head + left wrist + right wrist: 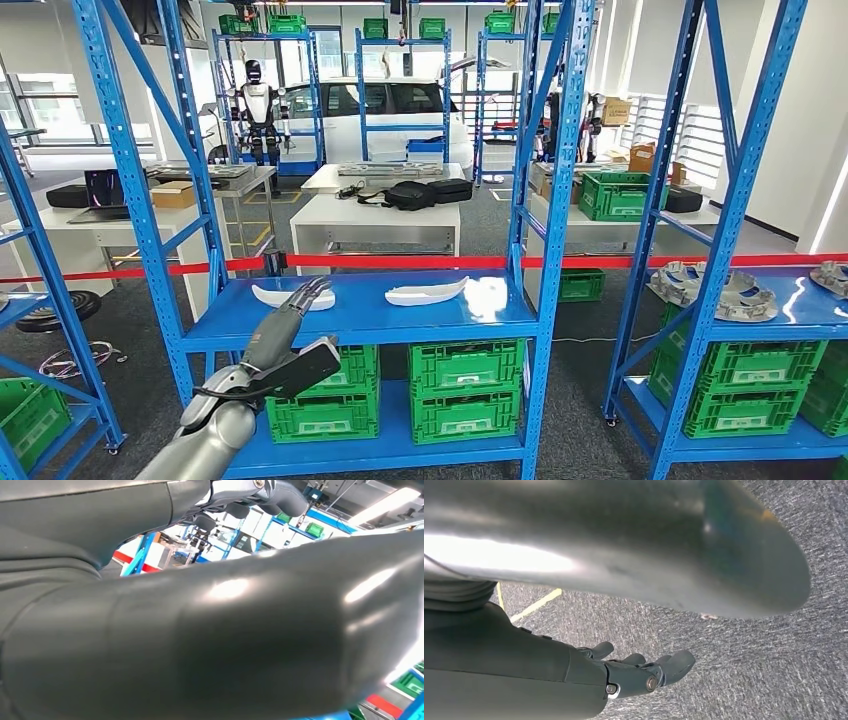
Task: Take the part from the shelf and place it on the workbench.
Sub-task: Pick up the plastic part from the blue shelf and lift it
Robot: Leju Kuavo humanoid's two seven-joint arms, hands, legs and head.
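- While the left arm reaches up toward the blue steel shelf [360, 322], the left robot hand [298, 303] hovers over the front left of its middle deck, fingers stretched out and apart, holding nothing.
- White curved plastic part, left one [265, 294]: lies flat on the middle deck, just behind and beside the fingertips of the left robot hand; contact cannot be told.
- White curved plastic part, right one [426, 293]: lies on the same deck, near the centre, well apart from the left robot hand.
- Right robot hand [644, 672]: hangs above grey carpet floor [774, 670], dark fingers loosely curled inward with nothing in them.
- Green plastic crates [465, 385]: stacked on the lower deck of the shelf, under the two parts.
- Red barrier tape [400, 261]: runs horizontally behind the shelf.
- White bench [375, 215]: stands beyond the tape, carrying a black bag [410, 195].
- Neighbouring blue shelf on the right [800, 320]: holds grey-white round metal parts [715, 292] on its deck and more green crates beneath.
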